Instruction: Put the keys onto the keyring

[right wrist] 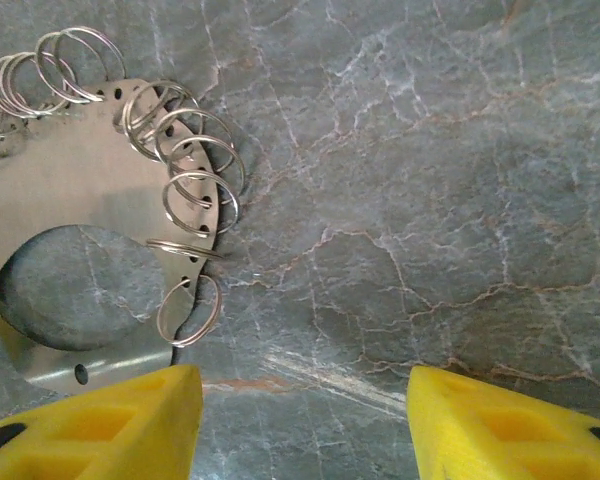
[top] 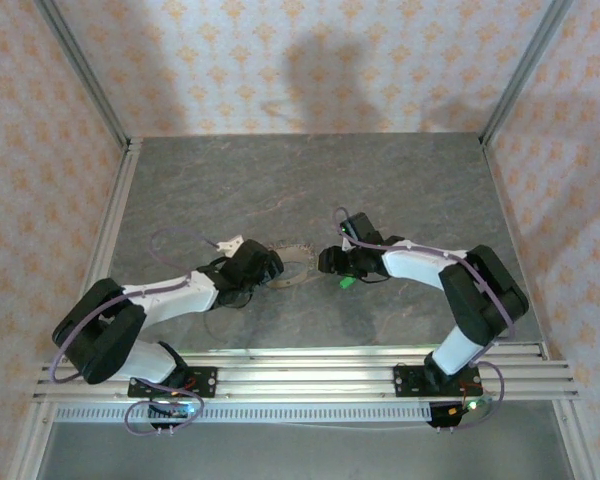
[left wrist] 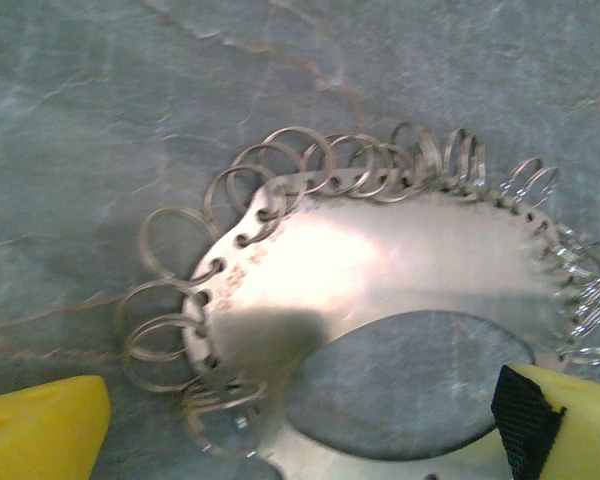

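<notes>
Keyring (left wrist: 360, 260) flat, green key (top: 347, 282) nearby

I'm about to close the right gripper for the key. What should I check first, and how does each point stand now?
1. Right gripper open: ok, fingers apart.
2. Green key between its fingers: not ok. There is bare table there, and the top view shows the key at the gripper's near side.
3. Left gripper open: ok.
4. Keyring plate lying flat on the table: ok.
5. Left fingers touching the plate: cannot tell.
6. Key threaded on one of the split rings: not ok.
</notes>
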`<state>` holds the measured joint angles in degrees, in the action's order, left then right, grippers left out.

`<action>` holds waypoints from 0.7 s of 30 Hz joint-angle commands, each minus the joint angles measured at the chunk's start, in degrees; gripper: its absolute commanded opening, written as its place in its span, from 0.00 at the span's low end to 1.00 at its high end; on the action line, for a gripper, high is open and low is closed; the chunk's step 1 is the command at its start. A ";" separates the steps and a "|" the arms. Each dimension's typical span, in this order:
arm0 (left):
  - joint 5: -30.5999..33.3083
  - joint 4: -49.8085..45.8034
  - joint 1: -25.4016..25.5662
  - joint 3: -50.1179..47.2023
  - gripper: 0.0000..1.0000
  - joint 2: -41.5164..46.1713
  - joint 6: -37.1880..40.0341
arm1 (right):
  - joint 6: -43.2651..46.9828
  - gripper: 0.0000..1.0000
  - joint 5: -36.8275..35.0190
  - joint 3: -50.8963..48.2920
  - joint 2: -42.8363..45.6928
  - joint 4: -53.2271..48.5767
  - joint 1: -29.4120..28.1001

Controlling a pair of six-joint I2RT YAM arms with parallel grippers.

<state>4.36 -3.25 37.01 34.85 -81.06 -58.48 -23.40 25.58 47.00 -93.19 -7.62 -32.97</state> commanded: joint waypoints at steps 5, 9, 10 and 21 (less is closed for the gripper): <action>-1.55 3.77 -4.08 4.36 1.00 -4.20 2.68 | 0.99 0.56 0.59 4.27 -1.89 0.43 -0.38; -2.83 4.25 -6.43 6.94 1.00 -6.95 4.65 | 1.03 0.56 0.94 5.52 -3.17 0.47 -0.34; -3.10 4.34 -6.85 7.55 1.00 -7.53 5.14 | 1.03 0.56 1.11 5.76 -3.46 0.54 -0.36; -6.14 4.01 -10.77 14.18 1.00 -12.12 11.27 | 0.98 0.55 2.25 7.57 -4.81 -0.29 -1.87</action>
<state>-0.75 0.36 27.55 47.18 -93.08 -50.17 -23.14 27.46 52.93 -97.17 -7.46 -33.76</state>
